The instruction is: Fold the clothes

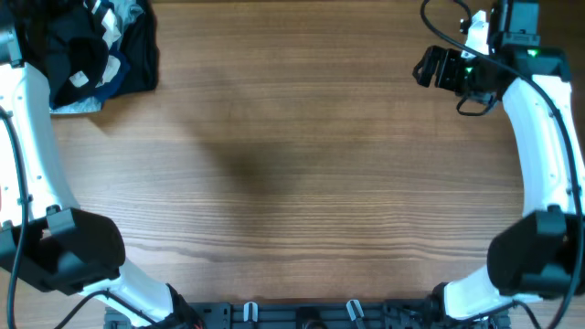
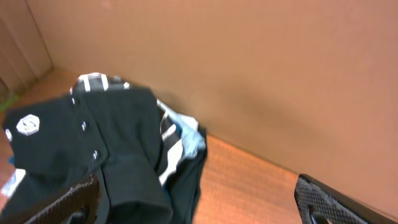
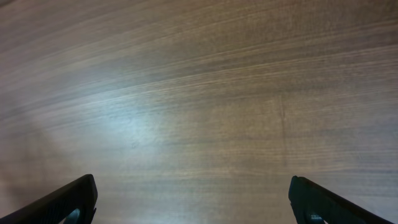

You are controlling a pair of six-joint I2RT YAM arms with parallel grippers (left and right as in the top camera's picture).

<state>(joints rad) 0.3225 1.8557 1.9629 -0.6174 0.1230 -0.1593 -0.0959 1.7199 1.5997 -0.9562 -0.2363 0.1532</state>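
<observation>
clothes: black shirt-like garment (image 1: 87, 41) bunched in a heap at the table's far-left corner, not laid flat
clothes detail: left wrist view shows the black fabric (image 2: 115, 146) crumpled, with a small white logo (image 2: 28, 125) and a row of small pale buttons (image 2: 83, 126)
other fabric: white and light-blue bits (image 2: 186, 140) poke out of the same heap; a striped edge (image 2: 99, 79) shows at its top
table: wood-grain top (image 1: 292, 183); the heap sits on it at the far-left corner, the middle shows only wood
left gripper: (image 2: 196, 200) fingers spread wide, nothing between them, over the table's far-left corner by the heap; can't tell if a fingertip touches the cloth
right gripper: (image 1: 435, 68) near the table's far-right corner, well apart from the heap
right gripper state: wrist view (image 3: 193, 194) shows fingers wide apart, holding nothing, only table wood (image 3: 199, 93) under them
backdrop: plain brown wall (image 2: 261, 68) rises just behind the table's far edge
</observation>
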